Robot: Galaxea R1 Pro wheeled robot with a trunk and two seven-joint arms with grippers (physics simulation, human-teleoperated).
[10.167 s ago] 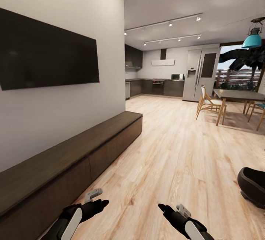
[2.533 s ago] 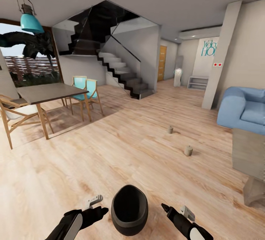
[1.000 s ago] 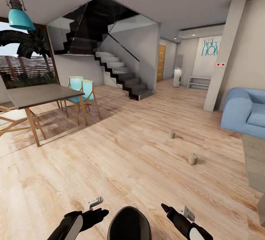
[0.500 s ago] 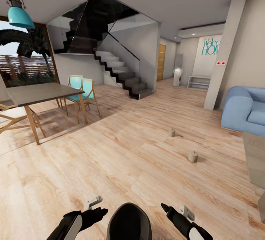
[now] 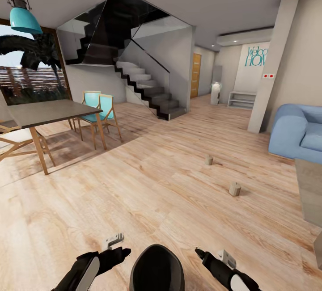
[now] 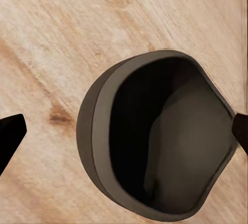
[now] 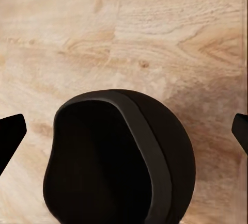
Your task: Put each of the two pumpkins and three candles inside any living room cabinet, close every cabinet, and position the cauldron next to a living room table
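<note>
Cauldron [image 5: 157, 267] sits on the floor [image 5: 147, 192] between our left gripper [image 5: 117, 246] and right gripper [image 5: 202, 253], both spread wide and empty. Two candles [image 5: 235, 188] stand farther off to the right, near a blue sofa [image 5: 297, 132]. Far wall lettering [image 5: 256, 56] reads "Welcome Home", partly hidden

The floor [image 5: 147, 179] is light wood planks. A dark staircase [image 5: 143, 87] with glass sides climbs by a white wall. A dining table [image 5: 47, 112] stands on the left with wooden chairs and two teal chairs [image 5: 100, 107]. A teal lamp [image 5: 22, 14] hangs above. A blue sofa [image 5: 297, 132] sits on the right. A big window [image 5: 27, 76] shows a palm tree.
</note>
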